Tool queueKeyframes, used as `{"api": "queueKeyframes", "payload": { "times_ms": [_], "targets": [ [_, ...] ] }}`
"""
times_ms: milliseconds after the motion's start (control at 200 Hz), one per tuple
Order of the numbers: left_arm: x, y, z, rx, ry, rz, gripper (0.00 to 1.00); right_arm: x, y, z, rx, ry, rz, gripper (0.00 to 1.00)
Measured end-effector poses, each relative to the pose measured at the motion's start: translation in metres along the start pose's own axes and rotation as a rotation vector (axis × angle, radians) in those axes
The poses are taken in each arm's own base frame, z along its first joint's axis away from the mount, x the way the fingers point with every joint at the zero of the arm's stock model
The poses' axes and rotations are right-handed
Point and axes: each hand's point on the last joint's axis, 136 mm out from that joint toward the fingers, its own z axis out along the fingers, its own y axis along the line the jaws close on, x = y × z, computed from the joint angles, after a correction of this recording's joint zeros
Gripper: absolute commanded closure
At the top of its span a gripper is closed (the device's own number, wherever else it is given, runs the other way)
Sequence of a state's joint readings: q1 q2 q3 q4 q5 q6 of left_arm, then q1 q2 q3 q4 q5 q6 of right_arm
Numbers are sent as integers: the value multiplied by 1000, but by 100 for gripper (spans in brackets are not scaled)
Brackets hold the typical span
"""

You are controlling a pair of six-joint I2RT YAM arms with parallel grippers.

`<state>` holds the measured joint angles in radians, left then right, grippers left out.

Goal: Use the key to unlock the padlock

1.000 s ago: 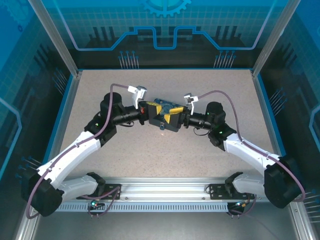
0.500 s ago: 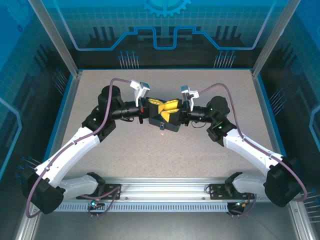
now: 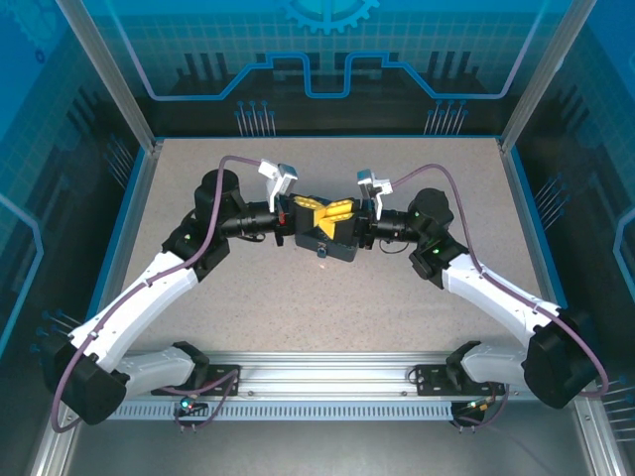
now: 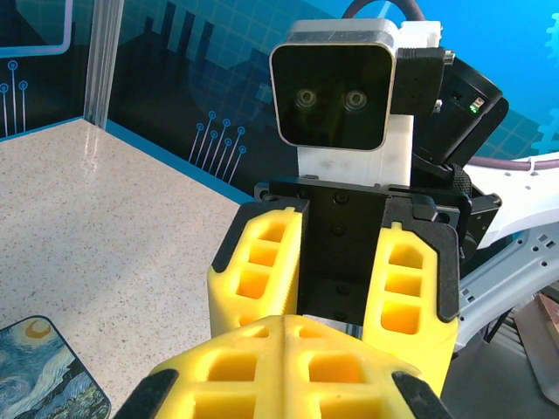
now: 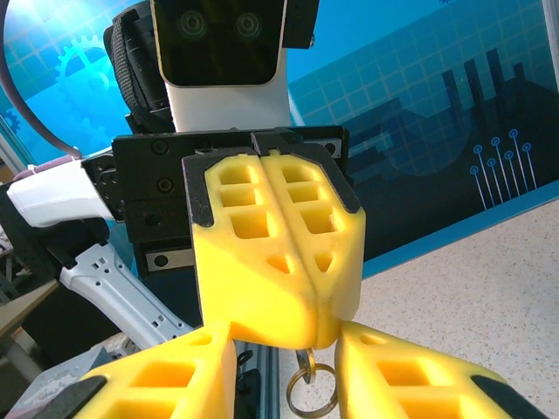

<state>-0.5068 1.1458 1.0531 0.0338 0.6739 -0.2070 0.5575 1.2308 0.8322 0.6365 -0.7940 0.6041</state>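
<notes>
Left gripper (image 5: 312, 327): clenched, pads flush together, held above the table (image 4: 113, 218). A thin metal stem, read as the key (image 5: 307, 355), runs up between its tips; a ring (image 5: 311, 388) hangs below. Most of the key is hidden by the pads.

Right gripper (image 4: 334, 314): faces the left tip to tip, jaws apart, fingers (image 4: 410, 279) straddling the left tips. Cannot tell whether they pinch anything.

Starry-night box (image 4: 44, 375): on the table under the meeting point.

Padlock: cannot make out.
</notes>
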Motion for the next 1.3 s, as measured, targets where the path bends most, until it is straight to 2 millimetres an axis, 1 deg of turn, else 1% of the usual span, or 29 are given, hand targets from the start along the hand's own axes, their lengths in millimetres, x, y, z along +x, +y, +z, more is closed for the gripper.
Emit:
{"api": "queueKeyframes", "payload": {
  "times_ms": [60, 240, 410, 550, 630, 690, 765, 885, 1036, 1131, 1301],
  "targets": [
    [0, 0, 0, 0, 0, 0, 100, 0, 0, 0, 0, 0, -3, 68],
    [1, 1, 0, -4, 2, -3, 100, 1, -1, 0, 4, 8, -10, 62],
    [0, 1, 0, -6, -2, 0, 100, 5, -2, 1, 6, 20, -2, 52],
    [0, 1, 0, -6, -3, 0, 100, 9, -2, 1, 8, 33, 5, 53],
    [0, 1, 0, -6, -2, 0, 100, 9, -3, 1, 12, 34, 5, 58],
    [0, 1, 0, -6, -2, 0, 100, 9, -3, 1, 12, 33, 2, 66],
    [0, 1, 0, -6, -2, 0, 100, 8, -3, 0, 20, 31, 1, 68],
    [0, 1, 0, -6, -3, 1, 100, 4, -2, -1, 34, 17, -8, 75],
    [-2, 0, 0, -4, -8, 6, 100, 2, -2, -3, 46, 7, -7, 89],
    [-3, -1, 0, 1, -12, 11, 100, 2, -4, -4, 62, 4, -4, 91],
    [-3, -1, 0, 1, -12, 10, 100, 2, -5, -4, 67, 5, -2, 100]
  ]
}}
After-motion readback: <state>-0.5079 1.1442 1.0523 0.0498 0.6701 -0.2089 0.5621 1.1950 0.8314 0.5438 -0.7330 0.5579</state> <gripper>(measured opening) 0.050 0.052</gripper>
